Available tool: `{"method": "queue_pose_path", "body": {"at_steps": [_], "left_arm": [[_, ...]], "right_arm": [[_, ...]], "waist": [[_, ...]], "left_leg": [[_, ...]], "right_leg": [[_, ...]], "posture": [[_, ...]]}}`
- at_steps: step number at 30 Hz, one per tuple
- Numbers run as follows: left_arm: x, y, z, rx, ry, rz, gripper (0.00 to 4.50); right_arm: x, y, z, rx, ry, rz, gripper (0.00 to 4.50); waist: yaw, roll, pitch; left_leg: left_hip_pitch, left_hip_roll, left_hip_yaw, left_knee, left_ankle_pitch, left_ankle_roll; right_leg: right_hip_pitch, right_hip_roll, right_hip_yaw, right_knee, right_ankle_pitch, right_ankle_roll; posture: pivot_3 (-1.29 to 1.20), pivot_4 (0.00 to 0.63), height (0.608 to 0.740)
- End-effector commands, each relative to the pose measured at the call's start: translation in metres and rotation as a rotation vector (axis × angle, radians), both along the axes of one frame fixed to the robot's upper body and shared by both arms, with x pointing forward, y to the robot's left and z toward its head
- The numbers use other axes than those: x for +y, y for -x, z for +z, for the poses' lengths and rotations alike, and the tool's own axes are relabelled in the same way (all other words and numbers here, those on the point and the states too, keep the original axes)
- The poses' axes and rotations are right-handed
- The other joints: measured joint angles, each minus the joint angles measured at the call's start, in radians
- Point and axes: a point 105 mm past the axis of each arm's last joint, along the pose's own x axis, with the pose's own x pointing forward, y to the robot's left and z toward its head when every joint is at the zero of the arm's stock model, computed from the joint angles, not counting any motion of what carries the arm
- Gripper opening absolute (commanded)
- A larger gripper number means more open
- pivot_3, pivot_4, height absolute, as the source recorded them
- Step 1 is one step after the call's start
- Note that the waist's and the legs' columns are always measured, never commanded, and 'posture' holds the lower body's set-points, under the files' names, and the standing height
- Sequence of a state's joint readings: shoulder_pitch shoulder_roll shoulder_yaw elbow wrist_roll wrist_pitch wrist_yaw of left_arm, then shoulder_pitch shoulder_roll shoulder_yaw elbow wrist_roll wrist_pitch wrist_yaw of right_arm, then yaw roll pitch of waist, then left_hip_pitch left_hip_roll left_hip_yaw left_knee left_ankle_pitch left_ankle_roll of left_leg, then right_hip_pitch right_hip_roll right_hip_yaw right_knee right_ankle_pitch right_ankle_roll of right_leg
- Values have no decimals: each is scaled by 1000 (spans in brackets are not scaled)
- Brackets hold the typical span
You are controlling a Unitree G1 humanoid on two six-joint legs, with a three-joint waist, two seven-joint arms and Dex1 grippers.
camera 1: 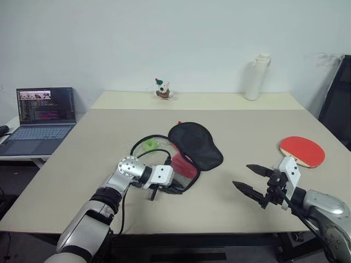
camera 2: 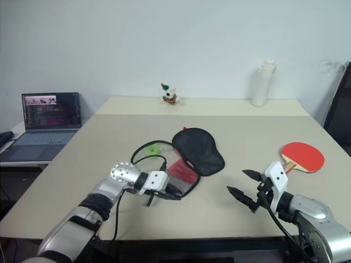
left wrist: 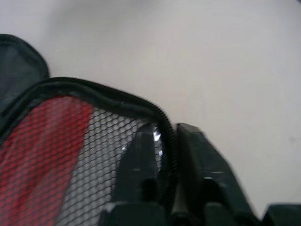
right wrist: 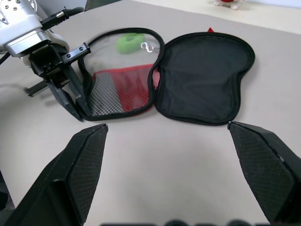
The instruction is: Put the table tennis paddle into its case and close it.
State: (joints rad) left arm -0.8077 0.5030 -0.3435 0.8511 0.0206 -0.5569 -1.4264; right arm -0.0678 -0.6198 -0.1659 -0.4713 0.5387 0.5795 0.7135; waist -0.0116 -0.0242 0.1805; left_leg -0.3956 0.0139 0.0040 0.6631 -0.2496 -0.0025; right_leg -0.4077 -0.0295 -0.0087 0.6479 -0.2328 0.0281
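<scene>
The paddle [camera 1: 302, 150] lies flat on the table [camera 1: 241, 118] at the robot's right, red face up and handle toward the case, well apart from it. It looks light and stiff, probably best pinched at the bare wooden handle, since the rubber face may drag. The case [right wrist: 188, 80] lies unzipped and spread open mid-table — soft and floppy, black lining up on one half, mesh pocket on the other, with a small green thing [right wrist: 130, 42] showing through the mesh; no paddle inside. The left gripper [left wrist: 167, 155] straddles the case's black edging, jaws close either side of the rim. The right gripper [right wrist: 169, 174] hovers with jaws spread wide, empty.
</scene>
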Motion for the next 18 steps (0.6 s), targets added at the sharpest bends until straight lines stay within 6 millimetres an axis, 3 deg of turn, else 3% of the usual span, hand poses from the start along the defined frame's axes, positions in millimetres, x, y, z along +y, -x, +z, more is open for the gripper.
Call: {"method": "queue_pose_path", "body": {"at_steps": [1, 6, 14, 18], "left_arm": [[19, 3, -9, 18, -51, 35, 2098], [27, 11, 10, 79, 116, 145, 3750], [37, 20, 77, 219, 537, 450, 3750], [45, 28, 95, 233, 653, 568, 3750]], "right_arm": [[5, -3, 10, -24, -10, 40, 4500], [3, -20, 18, -9, -29, 43, 4500], [10, -74, 32, 46, -70, 1, 4500], [22, -99, 22, 107, -8, 16, 4500]], "waist": [[0, 0, 0], [-18, 0, 0], [-16, 1, 1], [-17, 1, 1]], "left_leg": [[0, 0, -1, 0, 0, 0], [0, 9, 1, -1, 0, 0], [-2, 12, 0, 0, 0, 0], [-2, 12, 1, 0, 0, 0]], "right_leg": [[0, 1, 0, 0, 0, 0], [-1, 4, 1, -1, -1, -2], [-3, 7, 0, 0, 1, -5], [-3, 8, 1, 0, 1, -5]], "posture": [[0, 150, 740], [0, 150, 740], [0, 150, 740], [0, 150, 740]]}}
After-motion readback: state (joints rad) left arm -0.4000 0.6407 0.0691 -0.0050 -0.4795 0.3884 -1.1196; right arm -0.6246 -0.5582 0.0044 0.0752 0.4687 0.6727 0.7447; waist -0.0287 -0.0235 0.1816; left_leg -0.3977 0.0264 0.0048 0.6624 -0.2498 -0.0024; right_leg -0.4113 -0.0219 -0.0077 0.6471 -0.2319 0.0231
